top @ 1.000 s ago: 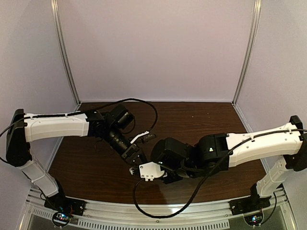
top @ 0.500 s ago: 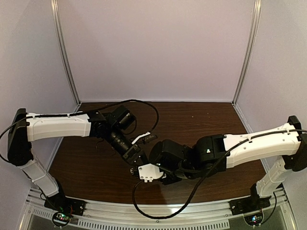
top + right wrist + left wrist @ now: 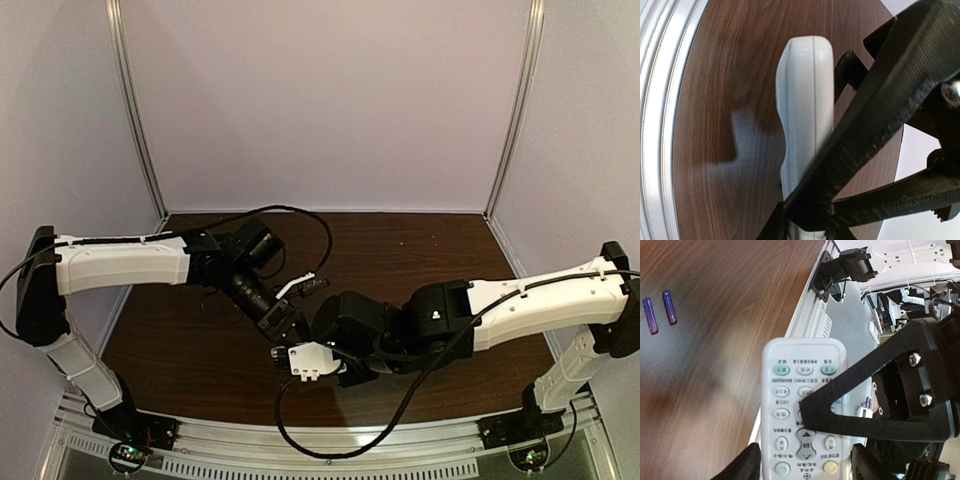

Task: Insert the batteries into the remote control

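Note:
The white remote control (image 3: 802, 390) is held off the table, button side facing the left wrist camera. My left gripper (image 3: 807, 462) is letting go, its fingers beside the remote's two long sides. My right gripper (image 3: 807, 220) clamps the same remote (image 3: 805, 115) across face and back, and one of its black fingers (image 3: 865, 395) lies over the buttons. The two batteries (image 3: 660, 312), purple with reddish ends, lie side by side on the brown table (image 3: 715, 365). In the top view both grippers (image 3: 285, 325) meet near the table's front centre, and the batteries are hidden.
The metal front rail (image 3: 807, 315) runs along the table edge, close under the remote. An arm base and cables (image 3: 850, 267) sit beyond the rail. Purple walls enclose the table on three sides (image 3: 320, 100).
Both arms have shifted slightly nearer each other. The remote stays held by the right gripper as the left lets go.

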You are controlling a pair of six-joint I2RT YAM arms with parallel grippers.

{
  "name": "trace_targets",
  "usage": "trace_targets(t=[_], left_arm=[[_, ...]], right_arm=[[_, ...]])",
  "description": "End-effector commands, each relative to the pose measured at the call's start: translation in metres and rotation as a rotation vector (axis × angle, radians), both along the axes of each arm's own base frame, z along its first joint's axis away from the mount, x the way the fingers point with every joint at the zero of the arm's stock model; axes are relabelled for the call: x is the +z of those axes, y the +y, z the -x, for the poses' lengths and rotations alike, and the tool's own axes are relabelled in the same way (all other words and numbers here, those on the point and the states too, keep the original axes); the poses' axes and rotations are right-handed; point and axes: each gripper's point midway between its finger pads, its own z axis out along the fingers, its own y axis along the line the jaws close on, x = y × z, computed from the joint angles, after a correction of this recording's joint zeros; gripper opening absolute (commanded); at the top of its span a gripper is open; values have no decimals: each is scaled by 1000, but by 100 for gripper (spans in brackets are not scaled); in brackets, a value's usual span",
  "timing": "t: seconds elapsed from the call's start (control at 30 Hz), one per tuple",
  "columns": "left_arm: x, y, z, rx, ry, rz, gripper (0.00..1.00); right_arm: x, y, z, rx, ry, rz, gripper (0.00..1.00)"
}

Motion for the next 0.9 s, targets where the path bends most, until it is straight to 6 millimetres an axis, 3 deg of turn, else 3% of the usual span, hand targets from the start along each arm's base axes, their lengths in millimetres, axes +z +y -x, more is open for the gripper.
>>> trace_targets(t=[0.0, 0.03, 0.07, 0.13, 0.23, 0.33, 0.43, 0.57, 0.63, 0.77, 0.87], left_arm=[[42, -7, -21, 39, -107, 118, 77], [54, -4, -27, 55, -133, 145, 92], [66, 0, -34, 76, -161, 167, 97], [95, 14, -58, 148, -243, 211, 97], [138, 56, -103, 314, -398, 265, 98], [174, 103, -141, 545, -611, 256, 98], [202, 132, -152, 725, -792, 284, 97], [198, 158, -151, 896, -858, 322, 97], [192, 164, -147, 950, -870, 353, 97], [183, 165, -136, 1011, -903, 395, 97], [176, 152, -128, 1010, -940, 382, 97]], right_arm=[[35, 4, 2, -26, 35, -136, 8], [37, 2, 1, -35, 46, -148, 8], [38, 0, 1, -43, 57, -162, 8], [41, -5, -1, -63, 87, -202, 7], [55, -9, -11, -116, 126, -317, 5], [95, -10, -30, -195, 194, -550, 4], [144, -15, -53, -280, 242, -804, 3], [193, -29, -83, -413, 268, -1092, 1], [206, -37, -97, -495, 312, -1242, 0], [214, -47, -115, -609, 412, -1493, 0], [215, -49, -122, -674, 488, -1626, 1]])
